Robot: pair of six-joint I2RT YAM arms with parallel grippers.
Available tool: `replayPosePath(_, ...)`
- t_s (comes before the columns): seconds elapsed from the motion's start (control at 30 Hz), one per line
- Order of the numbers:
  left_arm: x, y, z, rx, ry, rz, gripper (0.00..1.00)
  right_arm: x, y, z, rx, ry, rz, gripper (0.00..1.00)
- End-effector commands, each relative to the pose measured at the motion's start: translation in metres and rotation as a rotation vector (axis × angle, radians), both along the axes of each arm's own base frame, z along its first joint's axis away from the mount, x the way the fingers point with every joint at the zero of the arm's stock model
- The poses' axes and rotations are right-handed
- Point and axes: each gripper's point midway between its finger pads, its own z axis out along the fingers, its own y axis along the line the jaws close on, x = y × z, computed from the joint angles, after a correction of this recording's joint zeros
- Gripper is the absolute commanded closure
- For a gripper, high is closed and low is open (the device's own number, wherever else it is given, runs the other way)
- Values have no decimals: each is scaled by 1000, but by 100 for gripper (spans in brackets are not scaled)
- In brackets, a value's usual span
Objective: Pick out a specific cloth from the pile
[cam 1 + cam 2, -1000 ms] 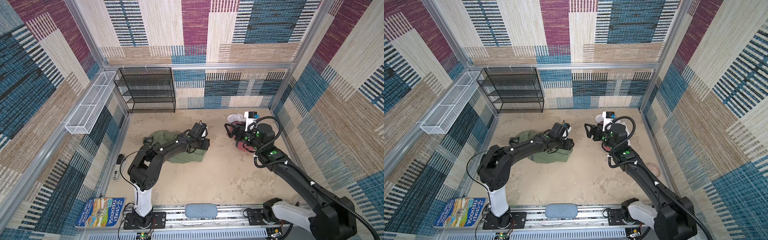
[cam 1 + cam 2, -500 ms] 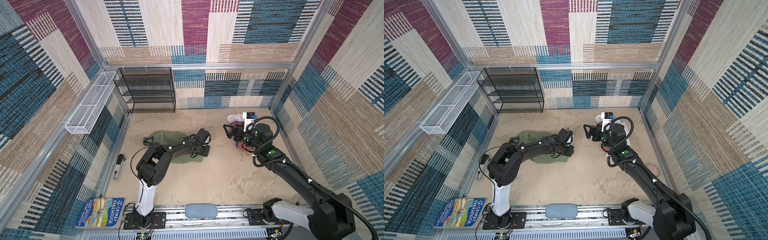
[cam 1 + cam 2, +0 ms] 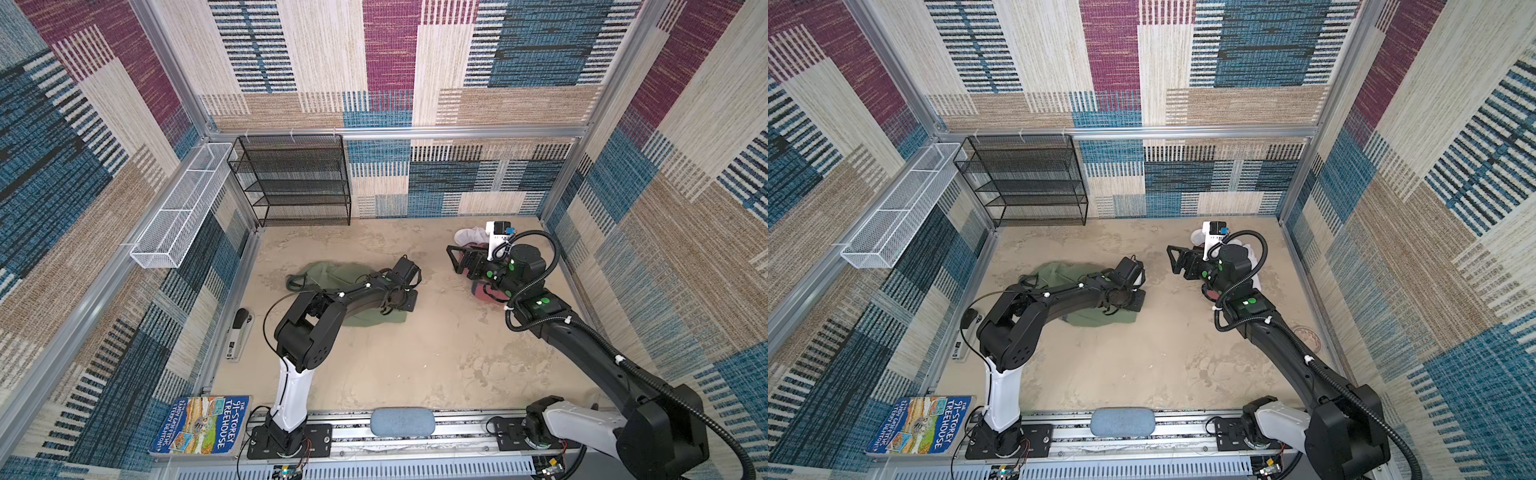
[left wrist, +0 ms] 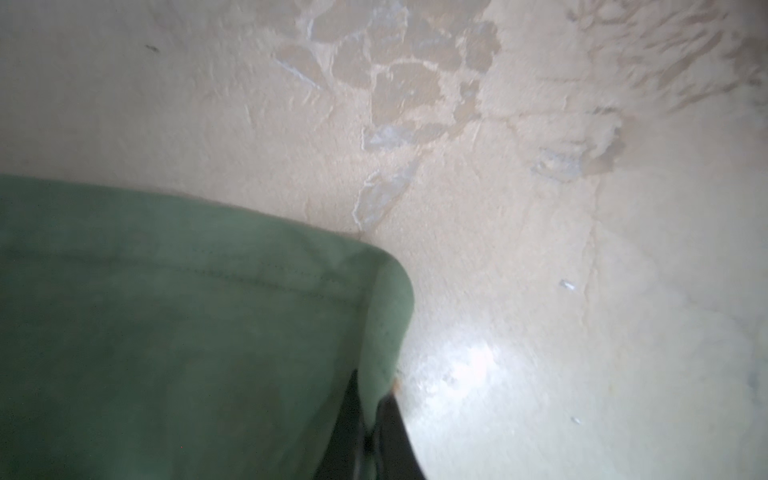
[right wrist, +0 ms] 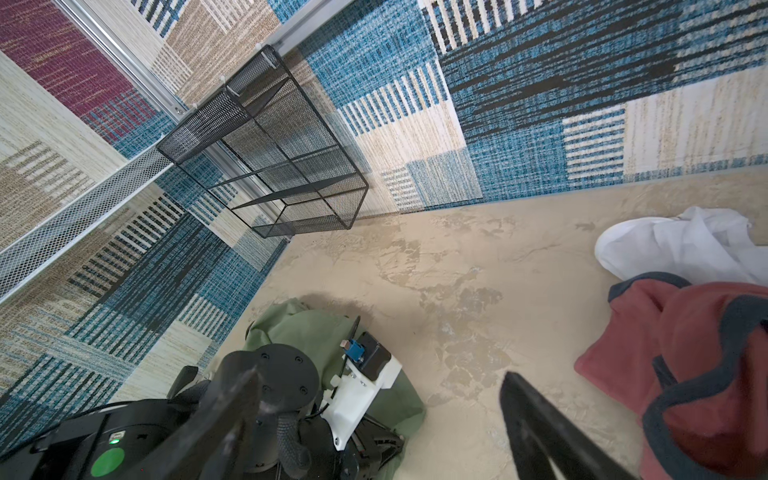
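Left wrist view: left gripper point(image 4: 372, 392) is pinched on the hem corner of the cloth point(image 4: 187, 332), jaws pressed together on the fabric. In both top views the cloth lies on the table point(image 3: 415, 365) left of centre, well apart from the pile point(image 3: 482, 291) at far right, so I'd call the separation done. What's left, my read: lift it and carry it clear. Right gripper point(image 3: 454, 259) hovers spread wide, holding nothing, just beside the pile. White garment point(image 5: 673, 245) and rust-red garment point(image 5: 685, 345) lie there together.
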Motion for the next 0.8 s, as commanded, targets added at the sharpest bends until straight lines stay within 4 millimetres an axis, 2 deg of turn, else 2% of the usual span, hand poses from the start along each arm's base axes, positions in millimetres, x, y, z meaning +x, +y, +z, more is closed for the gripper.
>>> replayPosePath(0.0,8,-3,38,-53,-70,-14,100,2,0,11,8,-31,-4,7)
replayPosePath(0.1,15,0,75,-117,-131,1,100,2,1,15,19,-39,1,7)
replayPosePath(0.23,25,15,125,-182,-211,28,100,-1,2,19,17,-50,12,7)
replayPosePath(0.4,41,60,172,-233,-285,126,100,-4,3,21,25,-56,24,7)
replayPosePath(0.57,54,116,197,-261,-329,240,100,-3,2,25,17,-74,21,7)
replayPosePath(0.77,61,192,207,-234,-367,417,100,1,7,22,12,-62,40,7)
